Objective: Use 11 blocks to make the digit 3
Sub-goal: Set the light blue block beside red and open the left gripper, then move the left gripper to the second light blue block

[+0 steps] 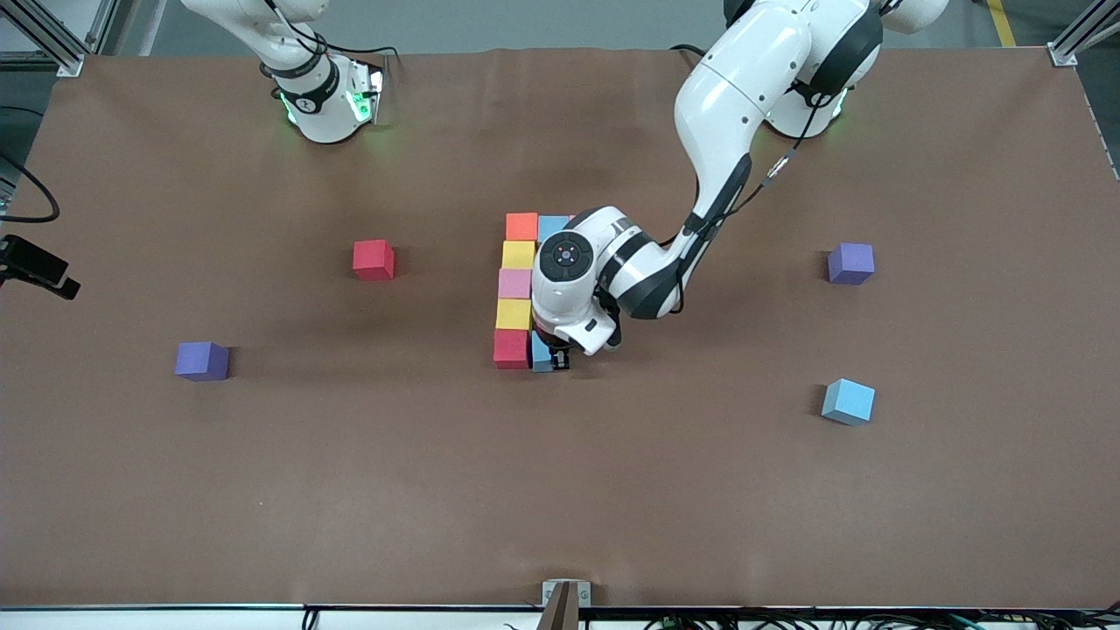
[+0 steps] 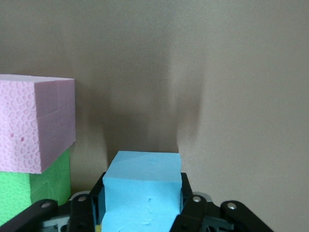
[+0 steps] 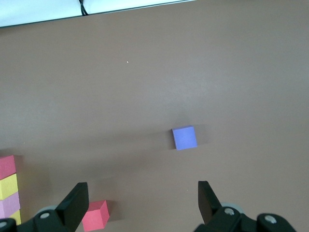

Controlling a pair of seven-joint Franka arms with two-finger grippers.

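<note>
One light blue cube point(image 2: 142, 193) clamped in left gripper point(image 1: 551, 357), beside red cube point(image 1: 511, 347). We seat flush, then release. Right gripper point(image 3: 140, 203) open, waiting.

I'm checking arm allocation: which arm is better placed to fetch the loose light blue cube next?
Probably left: the loose light blue cube lies toward its end of the table, though the left gripper holds another; the right gripper waits open.

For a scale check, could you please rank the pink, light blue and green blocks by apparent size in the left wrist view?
1. Pink block, largest.
2. Light blue block, held in the left pincer and cropped, so close to the pink one.
3. Green block, mostly hidden.
</note>
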